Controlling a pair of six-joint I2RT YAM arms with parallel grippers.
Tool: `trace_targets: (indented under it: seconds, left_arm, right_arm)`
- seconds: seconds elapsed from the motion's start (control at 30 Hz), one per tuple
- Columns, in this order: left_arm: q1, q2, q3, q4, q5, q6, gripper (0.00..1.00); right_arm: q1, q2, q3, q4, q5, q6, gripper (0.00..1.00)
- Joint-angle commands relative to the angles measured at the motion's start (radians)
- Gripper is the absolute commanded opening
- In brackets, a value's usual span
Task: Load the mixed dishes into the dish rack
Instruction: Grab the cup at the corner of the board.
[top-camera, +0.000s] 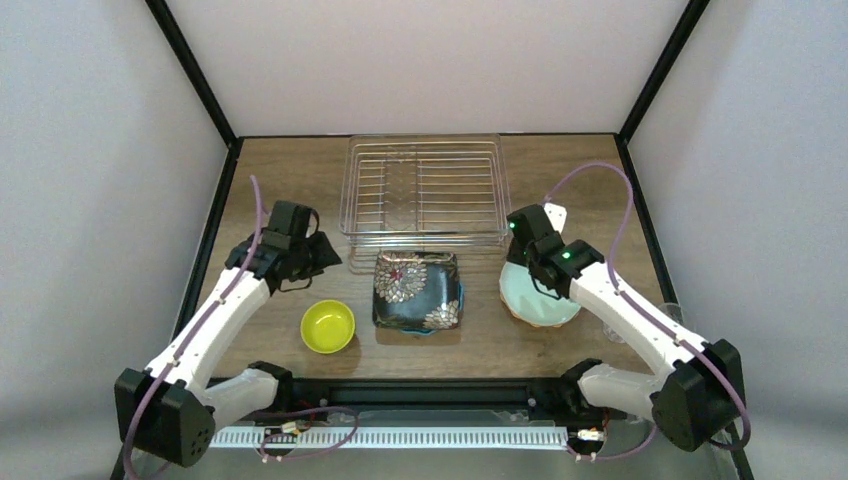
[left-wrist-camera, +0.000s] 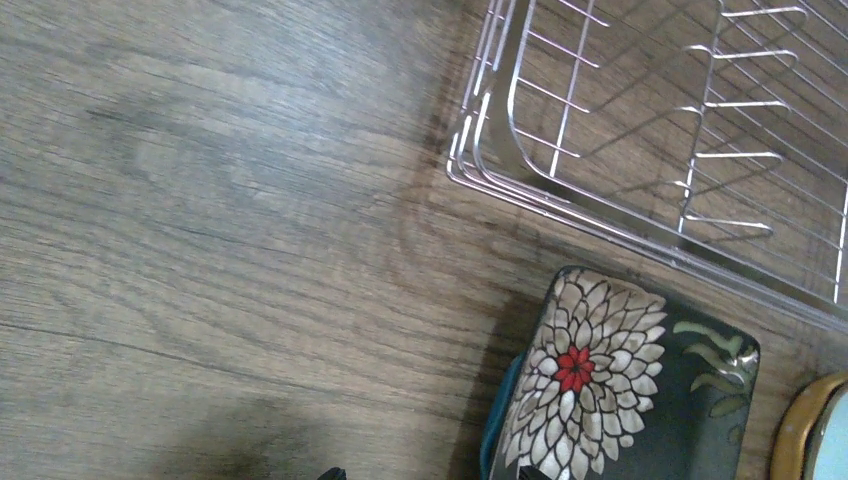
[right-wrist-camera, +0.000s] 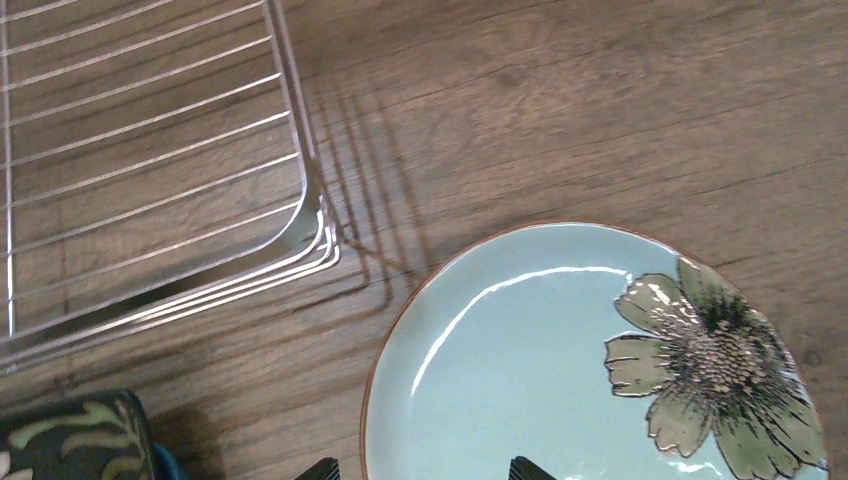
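Observation:
The silvery wire dish rack (top-camera: 424, 190) stands at the back middle with nothing in it, and shows too as the dish rack (left-wrist-camera: 640, 120) and the dish rack (right-wrist-camera: 150, 160). Just in front lies the black square floral plate (top-camera: 417, 290), with a teal edge (left-wrist-camera: 497, 420) showing under it. The small yellow-green bowl (top-camera: 328, 326) sits to its left. The round mint flower plate (top-camera: 545, 305) lies on the right, over an orange rim (left-wrist-camera: 795, 430). My left gripper (top-camera: 328, 258) is open beside the black plate (left-wrist-camera: 620, 400). My right gripper (right-wrist-camera: 422, 470) is open, astride the near-left rim of the mint plate (right-wrist-camera: 560, 370).
Black frame posts and pale walls close in the wooden table (top-camera: 290, 180) on three sides. Bare wood lies left of the rack and right of it. A black rail (top-camera: 420, 385) runs along the near edge between the arm bases.

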Motion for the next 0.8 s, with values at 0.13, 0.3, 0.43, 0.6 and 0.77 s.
trace_targets:
  seconds: [0.13,0.3,0.43,0.6,0.77]
  left_arm:
    - [-0.062,-0.003,0.033,0.013,0.027,-0.018,1.00]
    - [-0.106,-0.013,0.027,0.045,0.078,-0.018,1.00]
    - [-0.156,-0.050,0.027,0.075,0.111,-0.035,1.00]
    - [-0.217,-0.063,-0.004,0.130,0.157,-0.039,1.00]
    - [-0.259,-0.062,-0.024,0.179,0.184,-0.040,1.00]
  right_arm:
    - [0.005,-0.020,0.091,-0.209,0.155,0.209,0.99]
    - [0.004,-0.071,0.131,-0.396,0.178,0.398,0.99]
    - [0.005,-0.083,0.145,-0.526,0.181,0.530,0.99]
    - [0.004,-0.092,0.174,-0.687,0.229,0.624,0.99]
    - [0.004,-0.196,0.111,-0.683,0.203,0.714,0.99]
